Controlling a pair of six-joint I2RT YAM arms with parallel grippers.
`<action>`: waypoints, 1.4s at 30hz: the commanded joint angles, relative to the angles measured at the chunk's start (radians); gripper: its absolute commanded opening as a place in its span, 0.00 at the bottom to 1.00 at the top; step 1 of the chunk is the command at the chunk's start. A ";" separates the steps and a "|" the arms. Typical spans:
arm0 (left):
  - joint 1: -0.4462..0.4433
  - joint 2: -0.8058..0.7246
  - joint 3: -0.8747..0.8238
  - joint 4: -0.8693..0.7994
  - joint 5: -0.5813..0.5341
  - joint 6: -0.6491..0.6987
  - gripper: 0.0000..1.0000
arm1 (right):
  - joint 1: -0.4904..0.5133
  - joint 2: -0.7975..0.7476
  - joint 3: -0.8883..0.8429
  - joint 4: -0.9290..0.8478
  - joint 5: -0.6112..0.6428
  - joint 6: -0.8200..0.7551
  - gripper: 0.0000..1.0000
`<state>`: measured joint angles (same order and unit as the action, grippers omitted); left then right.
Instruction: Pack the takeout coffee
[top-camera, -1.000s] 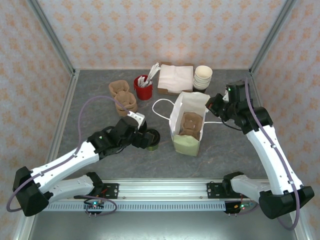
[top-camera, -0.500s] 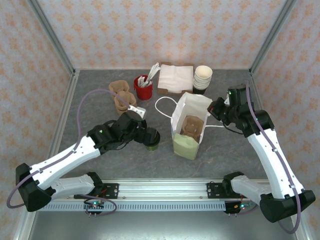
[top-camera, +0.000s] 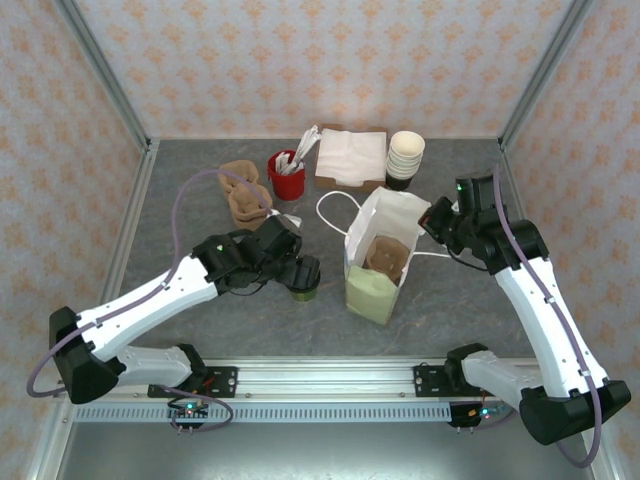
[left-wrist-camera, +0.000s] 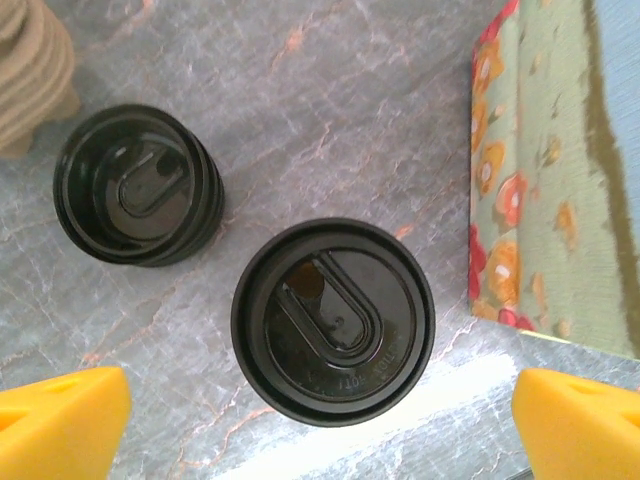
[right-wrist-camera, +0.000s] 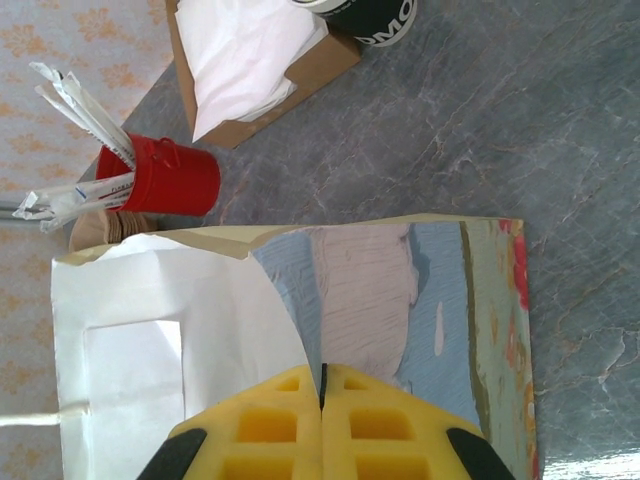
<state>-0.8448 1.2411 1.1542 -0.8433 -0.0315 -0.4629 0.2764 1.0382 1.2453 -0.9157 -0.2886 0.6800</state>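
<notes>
Left wrist view: the left end effector (left-wrist-camera: 320, 425) is spread wide, with one yellow fingertip (left-wrist-camera: 62, 415) in each lower corner, and it holds and touches nothing. Between and just ahead of the fingertips stands the takeout coffee (left-wrist-camera: 333, 322), upright on the grey marbled surface (left-wrist-camera: 330, 110), just beside the paper bag (left-wrist-camera: 545, 170), with a narrow gap between them. Its black lid has a raised oval and a small sip hole. There is tiny embossed lettering near the rim, too small to read. A stack of black lids stands on the far side of the coffee from the bag, apart from the cup. Beyond it is the edge of a spare cardboard carrier (left-wrist-camera: 30, 70).

Right wrist view: the right end effector (right-wrist-camera: 322, 385) has its two yellow fingers pressed together, pinching the bag's top rim. The bag is white inside, and its outer face is printed in green, blue and pink with red flowers.

From the top external view the bag stands open and leaning a little. A brown carrier (top-camera: 384, 255) sits inside it, and its white handle (top-camera: 330, 205) loops out over the surface. Behind the bag a red cup (right-wrist-camera: 165, 180) holds wrapped sticks, a brown box (right-wrist-camera: 330, 62) holds white napkins (right-wrist-camera: 245, 45), and a stack of cream cups (top-camera: 405, 155) rests in a black cup (right-wrist-camera: 375, 15). The black cup's white lettering is cut off at the picture edge, and only "OMO" can be read.
</notes>
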 joint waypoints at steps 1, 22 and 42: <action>-0.012 -0.002 -0.002 -0.051 -0.035 -0.048 1.00 | 0.005 -0.021 0.017 -0.004 0.034 0.015 0.00; -0.073 0.148 -0.076 0.102 -0.110 -0.064 1.00 | 0.005 -0.054 -0.076 0.057 0.018 0.016 0.00; -0.074 0.181 -0.092 0.134 -0.129 -0.065 0.88 | 0.005 -0.053 -0.060 0.037 0.023 -0.019 0.00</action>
<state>-0.9100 1.4147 1.0779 -0.7143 -0.1207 -0.5087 0.2764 0.9943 1.1797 -0.8738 -0.2764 0.6800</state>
